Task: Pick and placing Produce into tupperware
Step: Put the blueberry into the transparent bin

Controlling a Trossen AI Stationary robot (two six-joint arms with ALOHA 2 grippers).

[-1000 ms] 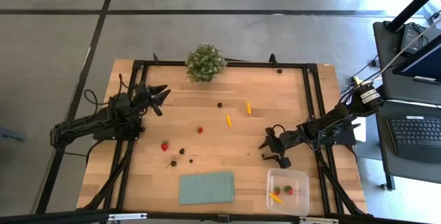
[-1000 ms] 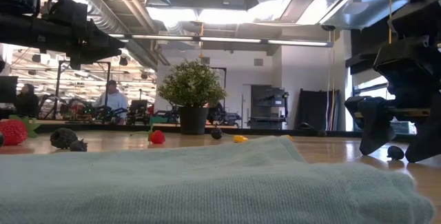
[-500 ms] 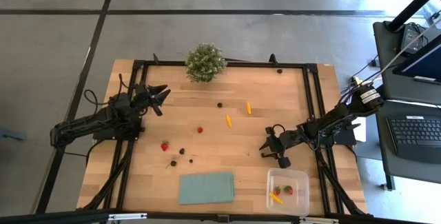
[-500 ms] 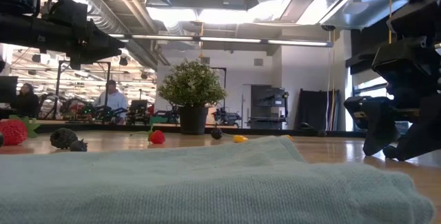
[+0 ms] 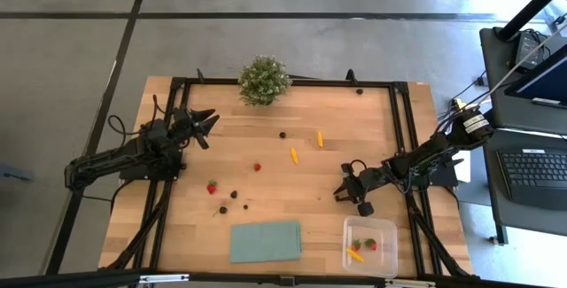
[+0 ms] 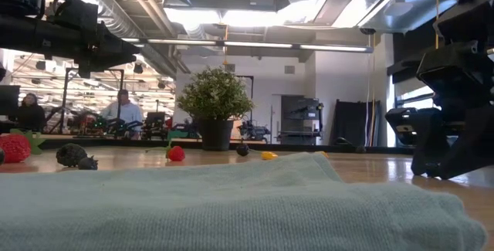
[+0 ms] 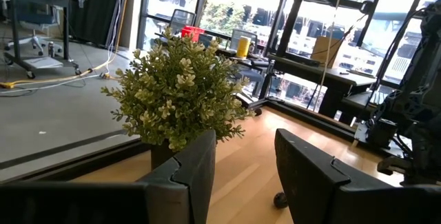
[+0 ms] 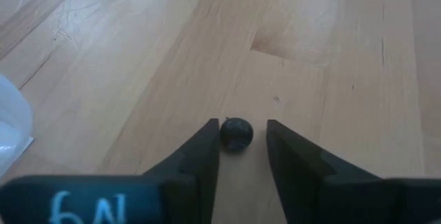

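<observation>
My right gripper (image 5: 351,198) (image 8: 240,148) is low over the table's near right part, open but narrow. A dark round berry (image 8: 236,134) lies on the wood between its fingertips. The clear tupperware (image 5: 370,245) sits near the right near corner with two strawberries and a yellow piece inside. Strawberries (image 5: 212,186) (image 5: 257,167), dark berries (image 5: 234,194) (image 5: 283,134) and yellow pieces (image 5: 294,155) (image 5: 320,138) lie scattered on the wood. My left gripper (image 5: 205,121) (image 7: 244,176) hangs open above the far left part, facing the plant. My right gripper has the dark berry (image 8: 236,134) between its fingertips, coming slanting down from the table's right. The berry's side lies against one finger (image 8: 210,148), and a small gap shows between it and the other finger (image 8: 277,148). The berry rests on the table.
A bushy potted plant (image 5: 263,80) stands at the far edge. A pale-green cloth (image 5: 266,240) lies flat at the near edge, left of the tupperware. Another dark berry (image 5: 360,91) sits by the far right rail. People show in the room beyond the table.
My right gripper has narrowed its fingers around the dark berry, which in the low view showed between wide-apart fingers and is now hidden by them. The arm has stayed about where it was. The left arm has kept still.
</observation>
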